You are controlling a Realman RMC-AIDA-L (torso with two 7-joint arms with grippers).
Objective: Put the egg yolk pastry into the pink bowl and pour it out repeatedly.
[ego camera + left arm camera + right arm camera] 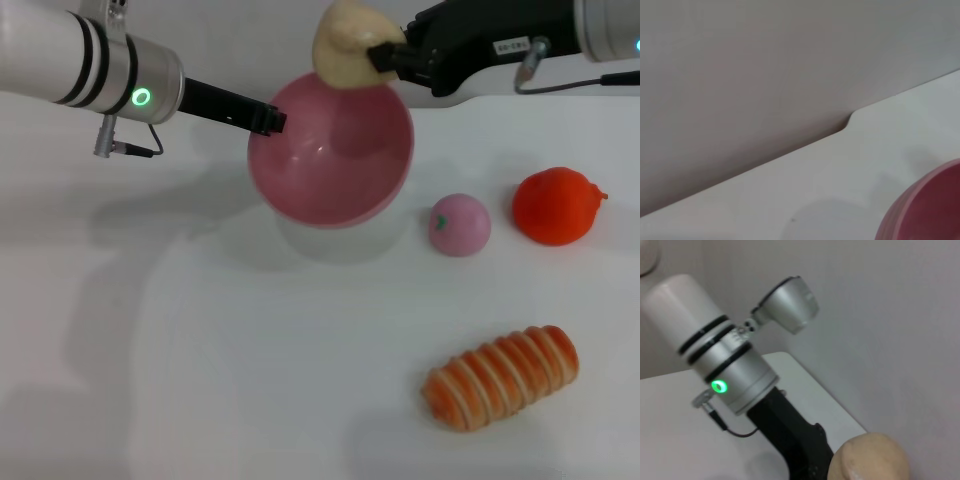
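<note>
Pastry (343, 45) sits pinched in the right gripper (385, 55), held in the air just above the far rim of the pink bowl (335, 165) — the black fingers press into its right side, and the pale dome overlaps the rim in the head view. The right arm reaches in from the upper right, its black body and silver cuff lying along the top edge of that view.

The left gripper (272, 121) clamps the bowl's left rim and holds the bowl lifted off the white table (250, 380), tilted so that its glossy inside faces the head camera; a soft shadow lies on the table below it. The inside of the bowl looks empty. The left arm comes in from the upper left, with a green ring light glowing on its silver cuff.

On the table to the right of the bowl lies a small pink ball (460, 224) with a green mark, and just beyond it, farther right, a red-orange round fruit (556, 206). Nearer the robot, well apart from both, lies a long bread roll (502, 376) with orange stripes.

The left wrist view shows only a slice of the bowl's pink wall (930, 210) against the table and the grey wall behind. The right wrist view shows the top of the pastry (870, 460) in the foreground, with the left arm's cuff (732, 375) and its green light beyond it
</note>
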